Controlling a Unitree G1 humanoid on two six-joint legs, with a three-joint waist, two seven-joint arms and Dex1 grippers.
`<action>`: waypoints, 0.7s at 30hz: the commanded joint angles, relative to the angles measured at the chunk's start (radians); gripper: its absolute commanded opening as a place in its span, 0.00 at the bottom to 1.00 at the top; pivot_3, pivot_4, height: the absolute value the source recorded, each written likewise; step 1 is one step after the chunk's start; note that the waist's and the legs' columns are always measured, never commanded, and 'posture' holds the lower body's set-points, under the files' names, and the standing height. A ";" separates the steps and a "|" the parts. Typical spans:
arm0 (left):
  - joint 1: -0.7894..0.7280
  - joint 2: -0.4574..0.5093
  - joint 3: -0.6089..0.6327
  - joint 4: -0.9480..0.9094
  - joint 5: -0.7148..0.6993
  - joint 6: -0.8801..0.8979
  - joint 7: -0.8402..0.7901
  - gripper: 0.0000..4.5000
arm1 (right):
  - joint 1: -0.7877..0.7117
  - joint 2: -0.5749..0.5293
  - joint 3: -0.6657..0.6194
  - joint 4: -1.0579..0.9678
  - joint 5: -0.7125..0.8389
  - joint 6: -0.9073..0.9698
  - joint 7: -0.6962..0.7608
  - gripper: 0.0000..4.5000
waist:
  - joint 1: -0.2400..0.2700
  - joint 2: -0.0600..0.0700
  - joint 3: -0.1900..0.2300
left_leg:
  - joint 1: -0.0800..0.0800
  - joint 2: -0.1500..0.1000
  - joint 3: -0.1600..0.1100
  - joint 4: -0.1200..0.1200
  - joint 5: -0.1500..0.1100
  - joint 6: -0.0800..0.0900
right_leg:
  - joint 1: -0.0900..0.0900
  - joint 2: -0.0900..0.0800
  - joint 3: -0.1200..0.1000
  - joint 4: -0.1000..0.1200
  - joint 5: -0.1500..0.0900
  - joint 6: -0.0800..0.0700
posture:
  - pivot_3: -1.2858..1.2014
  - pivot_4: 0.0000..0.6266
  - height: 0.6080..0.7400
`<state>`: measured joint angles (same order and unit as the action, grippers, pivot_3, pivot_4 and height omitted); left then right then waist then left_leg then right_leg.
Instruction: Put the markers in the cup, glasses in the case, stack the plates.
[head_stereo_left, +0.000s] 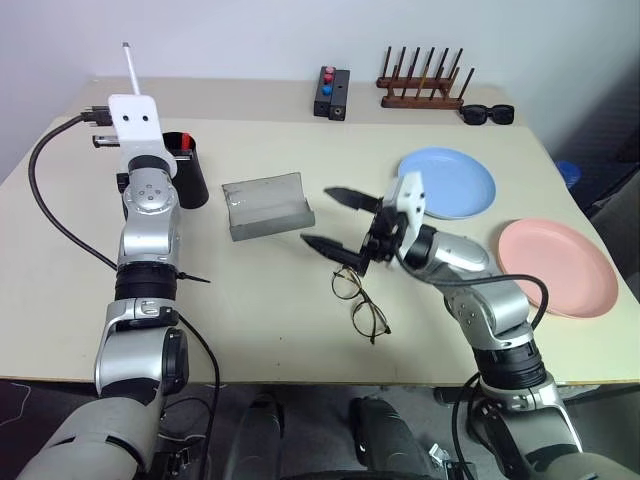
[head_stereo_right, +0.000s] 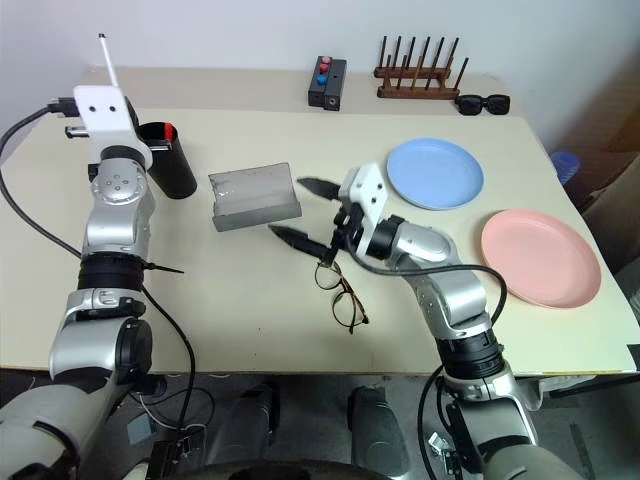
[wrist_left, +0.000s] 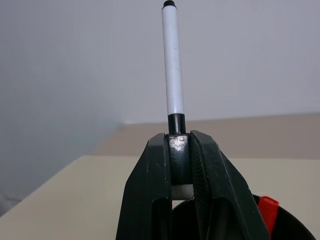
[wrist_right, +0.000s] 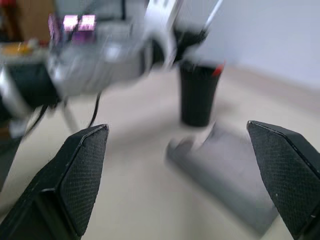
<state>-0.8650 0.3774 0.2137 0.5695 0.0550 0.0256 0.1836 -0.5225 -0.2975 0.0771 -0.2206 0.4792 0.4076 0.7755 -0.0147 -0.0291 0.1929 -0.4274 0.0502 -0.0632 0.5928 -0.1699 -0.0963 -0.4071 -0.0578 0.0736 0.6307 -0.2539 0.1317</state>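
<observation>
Smooth beige table (head_stereo_left: 270, 330), slim white marker (wrist_left: 173, 65), round plates (head_stereo_left: 447, 182)

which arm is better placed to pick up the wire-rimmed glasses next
The right. Its open right gripper hangs just above the thin dark wire-rimmed glasses on the table, beside the open grey hinged case. The left gripper is shut on a white-bodied marker over by the tall black cup.

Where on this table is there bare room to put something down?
The near left stretch, between the cup, the open case and the glasses, is bare. So is the strip behind the case. The right side is crowded: the blue plate, the pink plate and the open right gripper.
</observation>
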 joint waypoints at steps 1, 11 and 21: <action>-0.001 -0.008 -0.007 -0.005 0.004 -0.034 0.007 0.01 | -0.014 0.006 -0.020 -0.018 0.028 0.001 -0.007 1.00 | 0.001 0.000 0.000 | 0.000 0.000 0.000 0.000 0.000 0.000 | 0.000 0.000 0.000 0.000 0.000 0.000 | 0.52 0.24 1.00; 0.035 -0.042 -0.012 -0.030 0.005 -0.024 0.014 0.01 | -0.007 0.009 0.009 -0.014 0.019 -0.014 0.004 1.00 | -0.001 0.000 0.000 | 0.000 0.000 0.000 0.000 0.000 0.000 | 0.000 0.000 0.000 0.000 0.000 0.000 | 0.52 0.24 1.00; 0.059 -0.064 -0.001 -0.053 -0.005 -0.008 0.027 0.42 | 0.002 -0.001 0.013 -0.023 0.020 -0.011 0.012 1.00 | -0.001 0.000 0.000 | 0.000 0.000 0.000 0.000 0.000 0.000 | 0.000 0.000 0.000 0.000 0.000 0.000 | 0.52 0.24 1.00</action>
<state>-0.8057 0.3121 0.2090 0.5492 0.0526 0.0207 0.2017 -0.5185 -0.2963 0.0930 -0.2128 0.4926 0.4083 0.7837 -0.0157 -0.0289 0.1930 -0.4273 0.0502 -0.0633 0.5927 -0.1699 -0.0963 -0.4071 -0.0577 0.0736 0.6308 -0.2539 0.1317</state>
